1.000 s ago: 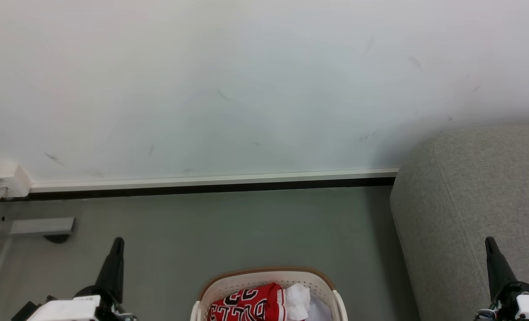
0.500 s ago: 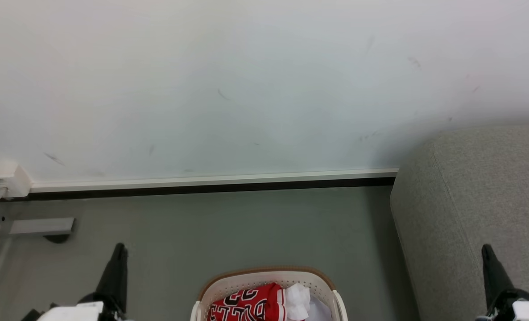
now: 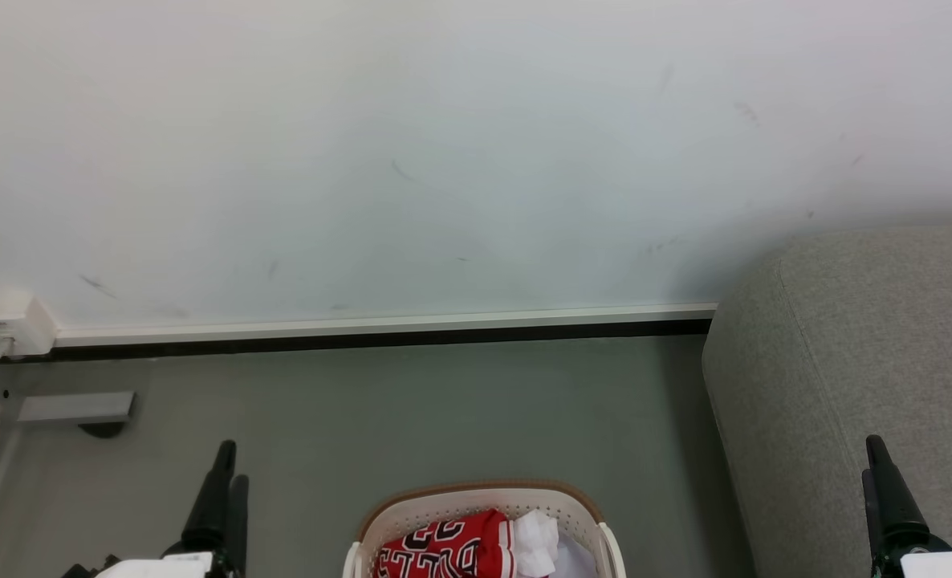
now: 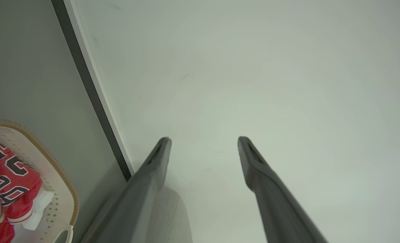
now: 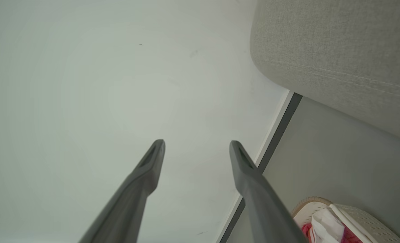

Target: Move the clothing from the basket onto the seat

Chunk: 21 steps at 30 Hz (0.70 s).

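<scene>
The white perforated basket (image 3: 476, 502) with a brown rim stands on the floor at the bottom middle of the head view. Red clothing (image 3: 444, 550) with black-and-white lettering lies in it beside white fabric. The grey seat (image 3: 861, 361) rises at the right. My left gripper (image 3: 229, 461) points up at the lower left, open and holding nothing, well left of the basket. My right gripper (image 3: 872, 457) stands at the lower right in front of the seat. The wrist views show each gripper's fingers (image 4: 203, 138) (image 5: 196, 141) spread apart and bare, with the basket (image 4: 60, 182) (image 5: 355, 216) and clothing (image 4: 7, 179) at their edges.
A pale wall (image 3: 444, 160) with a white and black skirting strip (image 3: 380, 329) faces me. A white socket box (image 3: 6, 321) and a grey bracket (image 3: 75, 407) sit at the far left. Grey floor (image 3: 460, 409) lies between wall, basket and seat.
Both grippers have opened: each showed a single dark point before and now shows two separate fingers. Both have also dropped slightly lower in the head view. Basket and clothing have not moved.
</scene>
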{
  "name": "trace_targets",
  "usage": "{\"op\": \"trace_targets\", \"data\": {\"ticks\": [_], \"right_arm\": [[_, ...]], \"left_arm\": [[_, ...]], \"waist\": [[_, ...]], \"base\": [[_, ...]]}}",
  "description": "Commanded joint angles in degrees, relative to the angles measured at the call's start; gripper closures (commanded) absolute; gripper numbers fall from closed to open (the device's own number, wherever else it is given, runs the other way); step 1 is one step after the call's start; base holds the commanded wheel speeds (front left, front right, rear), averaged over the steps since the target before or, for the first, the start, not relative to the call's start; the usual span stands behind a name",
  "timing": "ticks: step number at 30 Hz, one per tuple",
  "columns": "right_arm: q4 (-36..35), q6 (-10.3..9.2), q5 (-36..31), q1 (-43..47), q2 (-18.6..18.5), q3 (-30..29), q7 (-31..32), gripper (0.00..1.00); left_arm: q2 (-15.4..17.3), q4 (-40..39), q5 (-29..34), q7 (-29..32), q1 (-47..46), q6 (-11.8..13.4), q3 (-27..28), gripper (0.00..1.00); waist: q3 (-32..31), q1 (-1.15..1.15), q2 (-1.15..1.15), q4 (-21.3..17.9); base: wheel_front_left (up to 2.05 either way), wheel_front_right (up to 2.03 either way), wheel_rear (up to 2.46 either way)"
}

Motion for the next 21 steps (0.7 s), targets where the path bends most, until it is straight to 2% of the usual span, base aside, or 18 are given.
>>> {"op": "trace_targets", "data": {"ticks": [1, 9, 21], "right_arm": [[-1.51, -0.01, -3.06, -0.62, -0.94, 0.49, -0.81, 0.0], [-2.64, -0.02, -13.43, -0.18, -1.88, 2.19, -2.58, 0.0], [-4.16, -0.03, -30.33, 0.43, -2.93, 3.39, -5.28, 0.0]], "left_arm": [[0.37, -0.58, 2.17, -0.79, -0.94, -0.13, -0.28, 0.0], [0.42, -0.45, 7.34, -2.56, -0.96, 0.08, -1.12, 0.0], [0.5, -1.36, 22.0, -5.24, -0.88, 1.29, -2.49, 0.0]], "waist": [[0.0, 0.0, 0.0, 0.04], [-0.04, 0.0, 0.0, 0.28], [-0.11, 0.0, 0.0, 0.93]], "base": [[0.0, 0.0, 0.0], [0.0, 0.0, 0.0], [0.0, 0.0, 0.0]]}}
